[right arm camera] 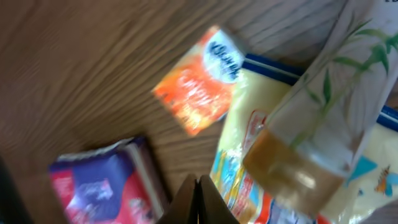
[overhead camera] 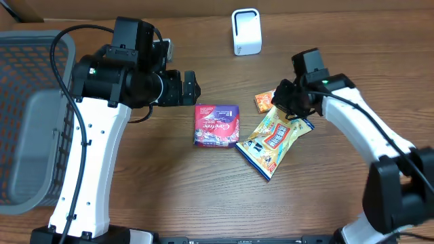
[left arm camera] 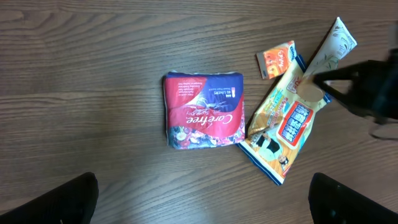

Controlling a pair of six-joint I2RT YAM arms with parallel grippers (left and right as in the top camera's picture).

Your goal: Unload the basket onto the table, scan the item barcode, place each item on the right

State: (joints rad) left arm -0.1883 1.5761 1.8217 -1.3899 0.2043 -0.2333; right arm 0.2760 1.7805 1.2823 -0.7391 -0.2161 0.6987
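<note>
The right end effector point(right arm camera: 199, 182) is hovering low over the grouped goods with its two fingers pressing flat together. Nothing is showing between them, so it is pinching no item. Just to the right of the fingertips in the wrist view, a white tube point(right arm camera: 317, 118) with a leaf print and a tan cap is lying slantwise across the yellow snack bag point(left arm camera: 286, 124), cap end toward the fingers. Contact with the tube cannot be confirmed. Being nearest, the tube is judged to be the item for scanning, though no barcode is showing. Just ahead of the fingertips, an orange packet point(right arm camera: 199, 81) is lying flat, touching the bag's edge. Farther out, the Carefree pack point(left arm camera: 204, 111) is lying face up just beside the bag. The goods are probably sitting loose on the counter point(overhead camera: 169, 176) between both arms so that either can reach them. Beyond the pack, the left end effector point(overhead camera: 192, 86) is holding back, fully spread and empty, likely keeping its camera view clear. Well beyond the cluster, the white scanner point(overhead camera: 245, 31) is standing upright, and the grey basket point(overhead camera: 68, 41) is sitting farthest off.
</note>
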